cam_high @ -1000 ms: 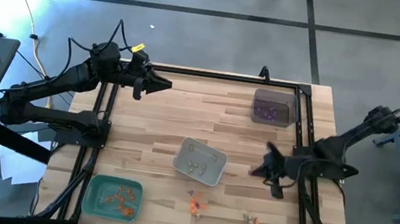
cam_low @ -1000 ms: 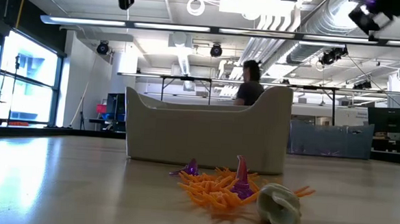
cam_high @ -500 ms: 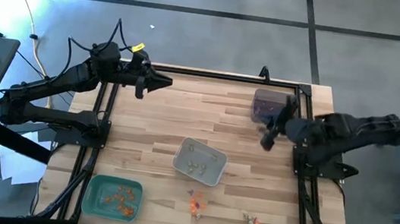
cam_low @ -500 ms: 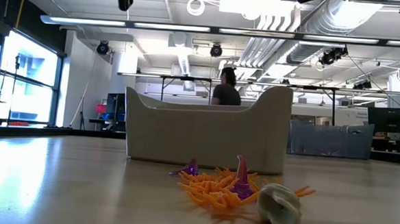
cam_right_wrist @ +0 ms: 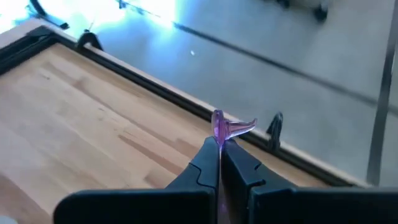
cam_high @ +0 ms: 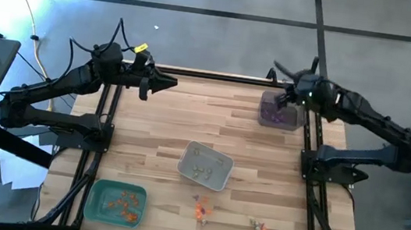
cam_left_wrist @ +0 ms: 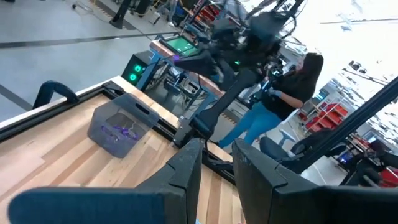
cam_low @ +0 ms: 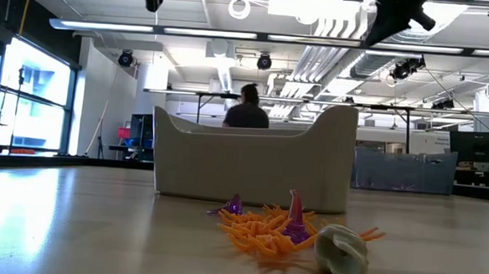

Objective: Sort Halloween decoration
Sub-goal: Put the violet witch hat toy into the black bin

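Wooden table (cam_high: 165, 122) first: three trays on it. The grey tray (cam_high: 205, 166) sits dead centre with pale bits, the green tray (cam_high: 116, 202) at about 7 o'clock holds orange ones, and the dark tray (cam_high: 281, 110) up at 2 o'clock has the purple stuff. My right claw (cam_high: 280, 68) is hanging just past that dark tray's far edge, pinched tight on a little purple trinket (cam_right_wrist: 225, 129), so I'm at the drop-off step. Next I reckon I need to get it over the tray and let go. My left claw (cam_high: 171, 87) is parked at 11 o'clock, fingers slightly apart, nothing in them. Leftover trinkets (cam_high: 202, 207) wait at 6 o'clock.
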### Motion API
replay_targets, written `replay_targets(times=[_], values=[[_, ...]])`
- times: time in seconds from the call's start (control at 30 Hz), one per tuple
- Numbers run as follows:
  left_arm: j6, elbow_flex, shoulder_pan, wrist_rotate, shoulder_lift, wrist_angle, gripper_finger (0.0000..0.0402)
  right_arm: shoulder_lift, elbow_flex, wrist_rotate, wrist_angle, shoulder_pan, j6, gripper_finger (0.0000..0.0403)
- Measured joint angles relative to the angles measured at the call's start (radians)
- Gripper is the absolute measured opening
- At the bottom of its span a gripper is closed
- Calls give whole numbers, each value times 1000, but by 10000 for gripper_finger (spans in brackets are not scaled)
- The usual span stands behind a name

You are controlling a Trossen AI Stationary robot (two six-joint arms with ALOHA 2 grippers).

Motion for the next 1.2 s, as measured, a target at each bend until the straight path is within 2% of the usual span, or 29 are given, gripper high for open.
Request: replay_targets(times=[0.17, 0.3, 0.47, 0.7, 0.87, 1.07, 1.2], values=[[0, 0, 0, 0, 0, 17, 76, 15, 1, -151, -40, -182, 9, 0], [0, 0, 0, 0, 0, 18, 76, 78, 2, -277, -146, -299, 9, 0], [0, 0, 0, 0, 0, 18, 76, 215, 1, -326, -276, -382, -43, 0], [-8, 0, 1, 0, 0, 17, 76, 411, 1, -330, -322, -428, -113, 0], [-11, 0, 1, 1, 0, 17, 76, 515, 1, -391, -320, -434, -167, 0], [-11, 0, 1, 1, 0, 16, 76, 590, -10, -417, -255, -433, -202, 0], [-11, 0, 0, 1, 0, 13, 76, 601, -91, -482, -165, -434, -201, 0]])
